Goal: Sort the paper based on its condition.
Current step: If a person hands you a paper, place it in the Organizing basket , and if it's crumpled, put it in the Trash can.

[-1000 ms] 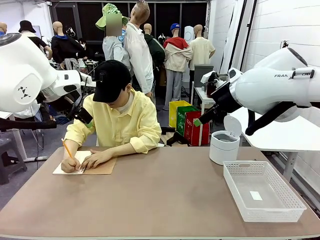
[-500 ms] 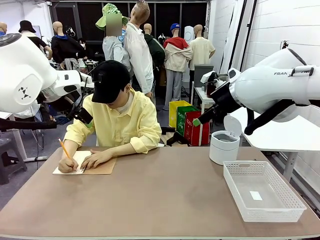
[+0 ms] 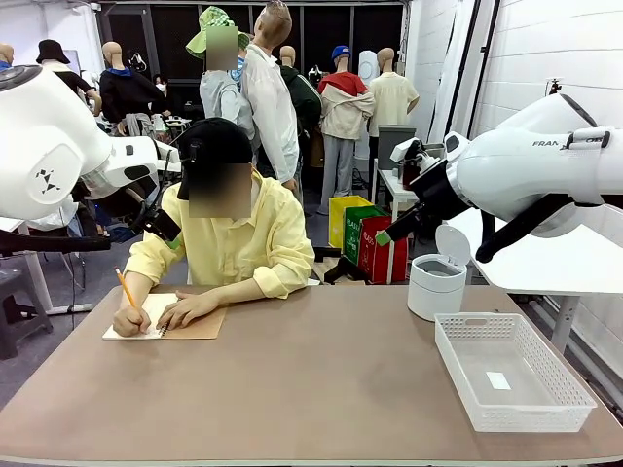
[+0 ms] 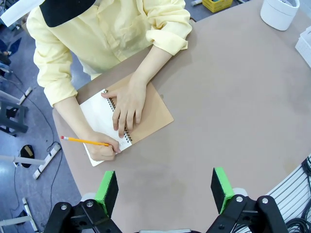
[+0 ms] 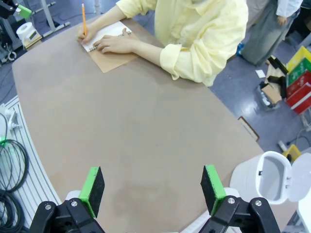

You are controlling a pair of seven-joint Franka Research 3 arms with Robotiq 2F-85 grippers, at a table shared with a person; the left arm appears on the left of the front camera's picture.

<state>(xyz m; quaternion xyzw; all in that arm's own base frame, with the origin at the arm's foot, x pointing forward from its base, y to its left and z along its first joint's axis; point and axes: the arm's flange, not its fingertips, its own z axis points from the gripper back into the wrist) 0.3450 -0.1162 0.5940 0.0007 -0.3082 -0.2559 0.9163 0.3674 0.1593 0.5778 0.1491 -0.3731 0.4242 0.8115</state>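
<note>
While one person writes at the far side of the table (image 3: 321, 389), both arms hang raised above it, one gripper on each.

Furthest left, the left gripper (image 4: 164, 190) has its two green pads (image 4: 107, 190) spread wide with nothing between them. In its wrist view the single white page (image 4: 97, 114) lies on the table beyond the fingertips, off toward the left finger's side and well apart from both. That page is bound in the one spiral notebook (image 4: 154, 110), whose tan cover is folded out beside it near the table's far left corner.

Two hands rest on the notebook. The writing hand (image 3: 129, 321) holds the one orange pencil (image 3: 126, 288) on the page, and the other hand (image 3: 185, 311) lies flat across the spiral.

Further right, the right gripper (image 5: 152, 189) is likewise released, its fingers parted over bare tabletop. From there the page shows small in the far upper left, nowhere near the pads.

One round white bin (image 3: 435, 287) with its lid tipped up stands at the far right edge. One white mesh basket (image 3: 531, 415) sits just in front of it at the table's right end.
</note>
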